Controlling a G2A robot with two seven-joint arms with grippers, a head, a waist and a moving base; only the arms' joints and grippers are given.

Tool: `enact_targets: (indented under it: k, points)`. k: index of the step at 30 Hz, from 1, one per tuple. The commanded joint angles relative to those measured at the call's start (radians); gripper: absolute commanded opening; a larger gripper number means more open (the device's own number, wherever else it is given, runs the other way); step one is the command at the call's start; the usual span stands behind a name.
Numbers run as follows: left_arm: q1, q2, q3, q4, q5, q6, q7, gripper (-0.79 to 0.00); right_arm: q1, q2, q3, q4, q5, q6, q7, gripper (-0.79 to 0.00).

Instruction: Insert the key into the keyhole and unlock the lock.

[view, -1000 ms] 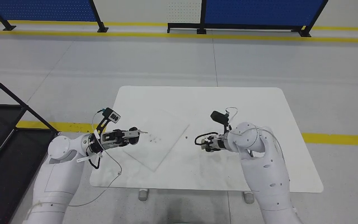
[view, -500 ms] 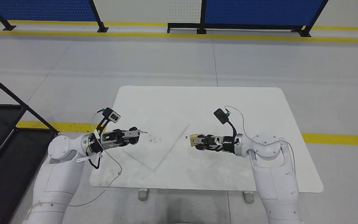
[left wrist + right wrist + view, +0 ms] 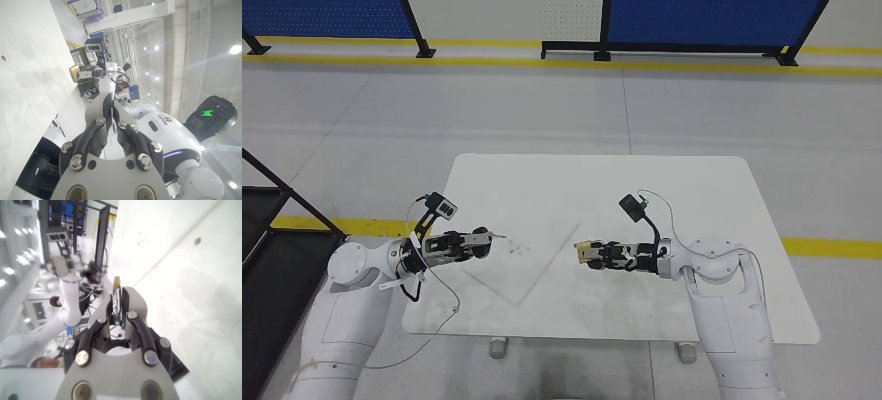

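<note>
Left claw point(image 3: 483, 238): left of centre, closed on the thin key point(image 3: 112, 106), over the tabletop point(image 3: 692, 200).
Lock point(image 3: 584, 251): brass, at centre, well apart from the key.
Right claw point(image 3: 599, 252): just right of centre, clamped on the Lock's shackle.

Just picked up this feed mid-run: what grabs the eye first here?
The brass padlock stands out first, clamped in the right gripper above the middle of the white table. Facing it across a gap, the left gripper has its jaws shut on a thin key that points toward the lock.
</note>
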Motion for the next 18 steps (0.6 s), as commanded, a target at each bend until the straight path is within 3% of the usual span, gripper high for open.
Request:
enact_targets:
  k: [1,18]
  points:
    - [0.0,0.0,0.0,0.0,0.0,0.0,0.0,-0.785,0.0,0.0,0.0,0.0,0.0,0.0,0.0,-0.785]
    - [0.0,0.0,0.0,0.0,0.0,0.0,0.0,-0.785,-0.107,0.023,0.026,-0.065,0.334,-0.147,-0.158,-0.785]
